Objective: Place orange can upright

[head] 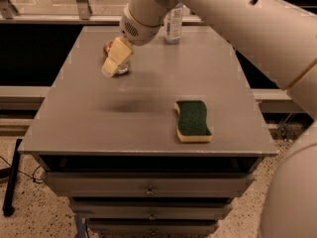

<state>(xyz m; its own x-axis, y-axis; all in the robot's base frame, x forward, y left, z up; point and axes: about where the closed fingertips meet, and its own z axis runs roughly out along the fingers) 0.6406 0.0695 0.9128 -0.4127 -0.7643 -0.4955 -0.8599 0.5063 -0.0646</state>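
Observation:
The orange can (107,47) lies on its side at the far left of the grey table (148,88). Only its ends show, because my gripper (115,61) hangs right over its middle and hides most of it. The gripper points down and to the left from the white arm (143,14) that comes in from the upper right. I cannot tell whether the gripper touches the can.
A clear plastic bottle (173,24) stands at the table's far edge, right of the arm. A green and yellow sponge (192,120) lies near the front right. Drawers (148,187) sit under the tabletop. The arm's large white links fill the right side.

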